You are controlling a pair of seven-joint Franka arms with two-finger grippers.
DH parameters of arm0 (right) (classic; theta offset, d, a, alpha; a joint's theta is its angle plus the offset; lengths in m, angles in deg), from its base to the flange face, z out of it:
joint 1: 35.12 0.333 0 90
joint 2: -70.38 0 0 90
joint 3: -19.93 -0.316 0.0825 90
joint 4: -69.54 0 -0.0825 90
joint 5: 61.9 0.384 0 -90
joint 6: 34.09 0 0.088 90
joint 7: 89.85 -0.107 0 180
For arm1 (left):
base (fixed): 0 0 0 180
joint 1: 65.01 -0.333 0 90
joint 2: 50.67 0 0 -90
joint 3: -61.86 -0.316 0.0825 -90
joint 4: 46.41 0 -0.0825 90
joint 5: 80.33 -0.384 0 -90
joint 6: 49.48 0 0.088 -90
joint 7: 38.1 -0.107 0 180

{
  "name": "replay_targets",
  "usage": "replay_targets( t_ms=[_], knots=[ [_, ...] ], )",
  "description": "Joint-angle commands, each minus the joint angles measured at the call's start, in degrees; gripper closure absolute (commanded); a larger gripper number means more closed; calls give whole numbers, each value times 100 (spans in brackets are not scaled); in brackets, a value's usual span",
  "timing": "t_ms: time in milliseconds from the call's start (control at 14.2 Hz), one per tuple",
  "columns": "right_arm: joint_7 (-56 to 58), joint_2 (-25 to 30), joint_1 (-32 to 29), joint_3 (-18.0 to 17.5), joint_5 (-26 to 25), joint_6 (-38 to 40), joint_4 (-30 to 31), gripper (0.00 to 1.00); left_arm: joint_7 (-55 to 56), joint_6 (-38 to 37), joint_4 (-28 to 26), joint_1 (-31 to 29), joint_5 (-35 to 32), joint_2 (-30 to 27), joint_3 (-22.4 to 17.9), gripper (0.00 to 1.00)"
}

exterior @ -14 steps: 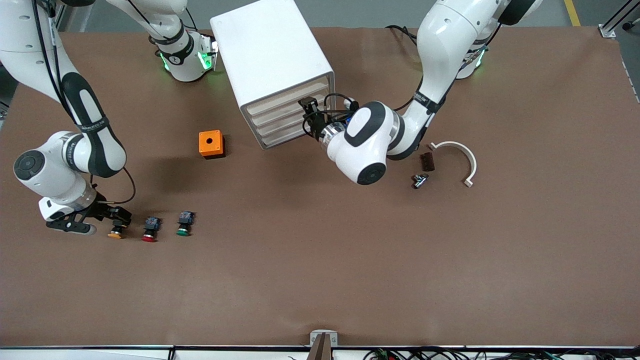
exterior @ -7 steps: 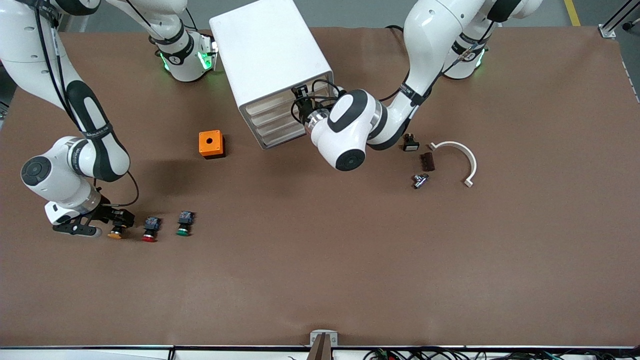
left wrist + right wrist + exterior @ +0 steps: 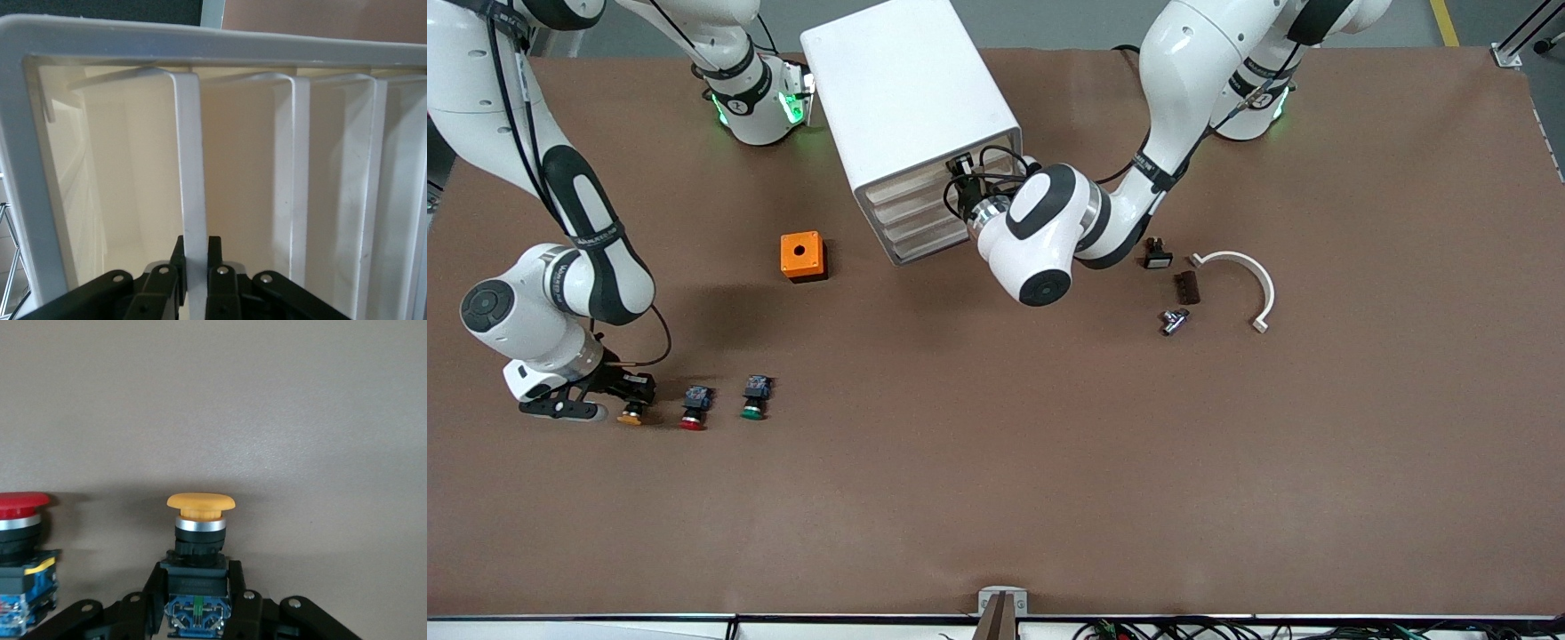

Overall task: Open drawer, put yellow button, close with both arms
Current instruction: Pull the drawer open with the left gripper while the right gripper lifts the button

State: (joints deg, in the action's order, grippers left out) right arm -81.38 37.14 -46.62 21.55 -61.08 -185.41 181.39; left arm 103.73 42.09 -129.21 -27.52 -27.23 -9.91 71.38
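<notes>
Currently, front view: left end effector [image 3: 961, 188] is at the front of the white cabinet [image 3: 911, 107], on the cream strip of the top drawer [image 3: 914, 178], which looks shut flush with the other three. Right end effector [image 3: 633, 388] is low on the desk [image 3: 1049, 462] at the right arm's end, at the body of the yellow button [image 3: 631, 413]. Red-capped button [image 3: 693, 408] sits just beside it, green-capped button [image 3: 754, 397] next along (all three in a row, caps toward the front camera). Orange box [image 3: 802, 256] with round hole sits between that row and the cabinet. Near the left arm's end: white curved clip [image 3: 1243, 283], small dark block [image 3: 1185, 287], a metal fitting [image 3: 1173, 320], small black part [image 3: 1157, 254]. Left wrist view: left end effector [image 3: 196, 261] pinches the drawer's thin vertical lip [image 3: 190, 173], fingers [image 3: 215, 257] pressed against either side of it; more like lips [image 3: 299, 180] alongside. Right wrist view: right end effector [image 3: 197, 587] clamps the black-and-blue body of the yellow button [image 3: 200, 523], fingers [image 3: 235, 587] touching both sides, cap [image 3: 200, 503] clear of them; red cap [image 3: 23, 503] beside it.
</notes>
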Motion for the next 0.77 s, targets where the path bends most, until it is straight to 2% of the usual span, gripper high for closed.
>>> replay_targets(
  t_ms=[0, 211, 423, 493, 563, 634, 704],
  knots=[
    [-230, 465, 42, -57, 32, 1274, -373, 100, -86, -26, 184, -153, -194, 11, -187, 100],
    [-1432, 1326, 410, -83, 58, 3199, -743, 100, -269, -8, 544, -663, -247, 55, -214, 100],
    [-2768, 2135, 981, -83, 390, 4179, -796, 100, -604, 44, 677, -1173, -212, 28, -205, 100],
    [-3260, 2355, 1209, -83, 549, 4486, -796, 100, -726, 44, 695, -1252, -212, 37, -205, 84],
    [-3778, 2557, 1489, -83, 620, 4663, -796, 100, -893, 62, 695, -1297, -204, 37, -205, 58],
    [-4592, 2786, 1910, -83, 681, 4821, -796, 100, -938, 71, 695, -1349, -212, 37, -214, 23],
    [-5175, 2918, 2245, -83, 682, 4858, -796, 100, -930, 62, 695, -1463, -230, 11, -214, 0]
  ],
)
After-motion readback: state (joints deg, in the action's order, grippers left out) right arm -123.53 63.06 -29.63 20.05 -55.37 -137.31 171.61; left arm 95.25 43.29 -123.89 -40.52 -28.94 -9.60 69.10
